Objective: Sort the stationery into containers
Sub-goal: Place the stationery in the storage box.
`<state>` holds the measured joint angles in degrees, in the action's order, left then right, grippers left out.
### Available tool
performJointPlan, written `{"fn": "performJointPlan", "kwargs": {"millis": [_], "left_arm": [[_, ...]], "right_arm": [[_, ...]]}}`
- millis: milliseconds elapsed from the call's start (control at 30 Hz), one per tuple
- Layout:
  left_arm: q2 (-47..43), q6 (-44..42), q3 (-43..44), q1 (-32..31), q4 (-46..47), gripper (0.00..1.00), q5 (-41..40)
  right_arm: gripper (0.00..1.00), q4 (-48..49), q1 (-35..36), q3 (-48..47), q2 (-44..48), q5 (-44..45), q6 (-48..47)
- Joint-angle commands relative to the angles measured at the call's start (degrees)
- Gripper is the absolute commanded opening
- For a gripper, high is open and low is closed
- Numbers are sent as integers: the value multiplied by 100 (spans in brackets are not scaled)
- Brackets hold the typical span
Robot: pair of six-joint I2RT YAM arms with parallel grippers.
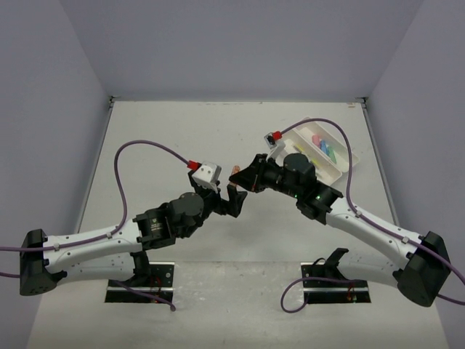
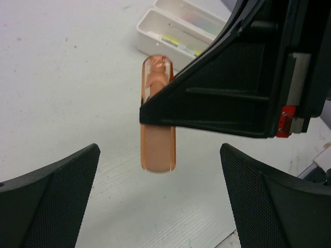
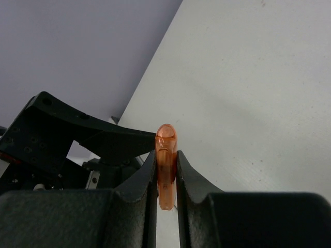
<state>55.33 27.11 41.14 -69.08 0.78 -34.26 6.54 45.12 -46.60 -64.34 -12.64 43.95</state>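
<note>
Right wrist view: the right gripper (image 3: 166, 161) is clamped on a stubby orange marker (image 3: 166, 138). It is translucent, with a rounded tip and a darker core showing through its shell, and the tip stands just above the two black fingers (image 3: 139, 181). Left wrist view: the marker hangs upright above the white counter (image 2: 62, 77), pinched about midway along its length. Its flat lower end is seen between the fingers of the left gripper (image 2: 159, 155), which stand wide apart and clear of it. Top external view: both grippers meet near the middle of the counter. The white tray (image 1: 334, 171) lies well apart at the far right, with pink, green and blue pieces in one compartment and pens, one yellow, in the other. Print on the left arm (image 1: 156, 224) is too small to read.
</note>
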Motion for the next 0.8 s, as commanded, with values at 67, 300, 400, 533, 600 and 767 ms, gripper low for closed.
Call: {"fn": "performJointPlan", "kwargs": {"millis": [67, 300, 400, 533, 600, 767], "left_arm": [[266, 834, 548, 8, -1593, 100, -259], [355, 1122, 839, 0, -2540, 100, 470], [467, 1045, 897, 0, -2586, 100, 684], [593, 1056, 1043, 0, -2883, 100, 651], [601, 1015, 1071, 0, -2943, 100, 675], [610, 853, 1014, -9, -2953, 100, 764]], "right_arm": [[0, -585, -357, -467, -47, 1234, -1029], [0, -1404, -1836, -1094, -588, 2108, -2509], [0, -1448, -2244, -1434, -1056, 2722, -3150], [0, -1633, -2881, -2024, -1874, 3860, -3812], [0, -1691, -3116, -2389, -2415, 4111, -4061], [6, -1745, -3609, -2942, -3282, 4191, -4268]]}}
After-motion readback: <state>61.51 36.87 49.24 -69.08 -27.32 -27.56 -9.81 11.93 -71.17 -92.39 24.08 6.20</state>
